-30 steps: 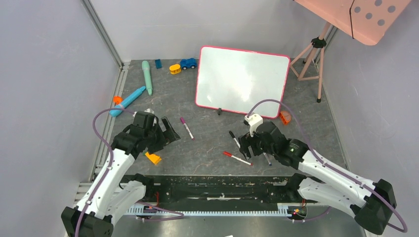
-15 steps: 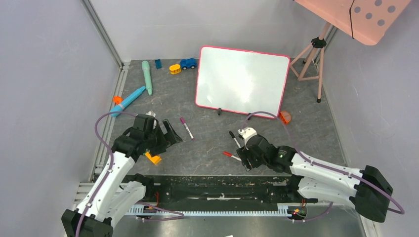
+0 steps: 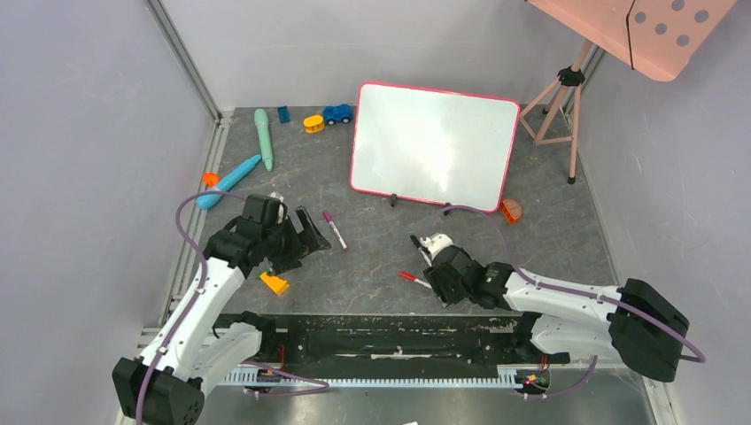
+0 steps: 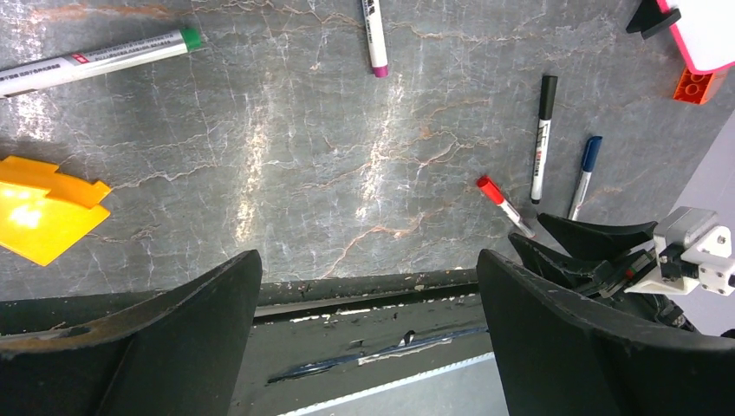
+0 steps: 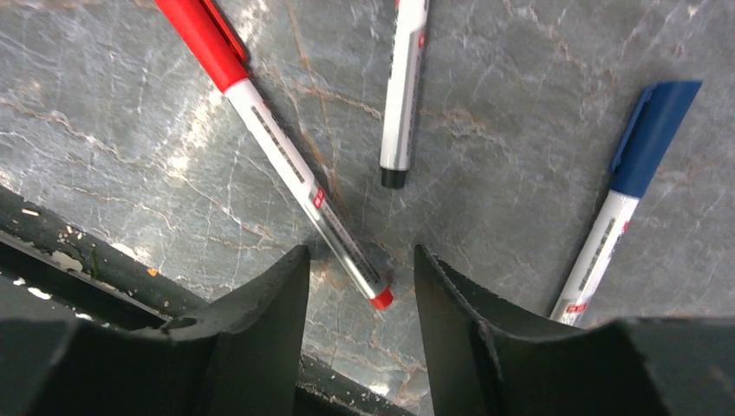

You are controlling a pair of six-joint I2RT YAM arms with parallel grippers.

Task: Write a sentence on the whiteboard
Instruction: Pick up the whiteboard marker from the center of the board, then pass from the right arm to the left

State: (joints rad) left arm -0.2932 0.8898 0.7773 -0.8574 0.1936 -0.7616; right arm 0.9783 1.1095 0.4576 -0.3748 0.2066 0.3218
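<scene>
The whiteboard (image 3: 431, 146) stands tilted at the back centre, its white face blank; no sentence shows on it. A red-capped marker (image 3: 416, 281) lies on the mat near the front, also in the right wrist view (image 5: 286, 156). My right gripper (image 3: 440, 292) is open and low over the marker's butt end, whose red tip (image 5: 380, 299) lies between the two fingers without touching them. My left gripper (image 3: 312, 237) is open and empty, held above the mat on the left.
A black marker (image 5: 403, 87) and a blue-capped marker (image 5: 624, 191) lie beside the red one. A purple marker (image 3: 334, 228), a green-tipped marker (image 4: 95, 61), a yellow piece (image 3: 274, 283), teal and blue pens (image 3: 262, 137) and toy blocks lie left. A pink tripod (image 3: 567, 97) stands back right.
My right gripper moved down toward the front edge, coming over the red marker's end. My left gripper shifted slightly right.
</scene>
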